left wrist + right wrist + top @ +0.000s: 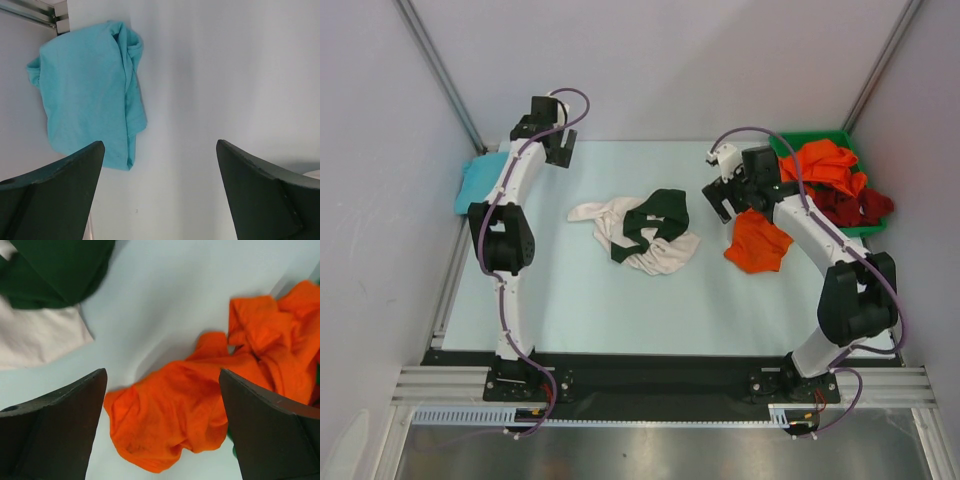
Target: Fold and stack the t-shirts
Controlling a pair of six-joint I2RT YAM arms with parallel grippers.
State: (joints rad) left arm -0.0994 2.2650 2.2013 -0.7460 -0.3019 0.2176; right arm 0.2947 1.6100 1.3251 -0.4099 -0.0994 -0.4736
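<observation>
Overhead first, we see the left gripper over the far left of the table, its jaws spread wide with nothing in them. The teal t-shirt lies in a flat bundle off to the left of those fingers, near them but apart, at the table's left edge. The right gripper also hangs with its jaws apart and empty. The orange t-shirt lies crumpled on the table just on the near side of its fingers. To the right of the fingers, more orange cloth and a dark red t-shirt are heaped in the green bin. The cream t-shirt, with dark green sleeves, lies bunched to the left of the right fingers, between the two grippers.

Next, from the left wrist, we look between two dark fingers standing wide and gripping nothing. The teal t-shirt lies on the table beyond the finger on the view's left, clear of both tips.

Lastly, from the right wrist, the fingers stand wide with nothing clamped. The orange t-shirt lies below the gap between them and runs on past the finger on the view's right. Whether it joins the cloth in the bin, we cannot tell. The cream t-shirt shows beyond the other finger, well apart.
</observation>
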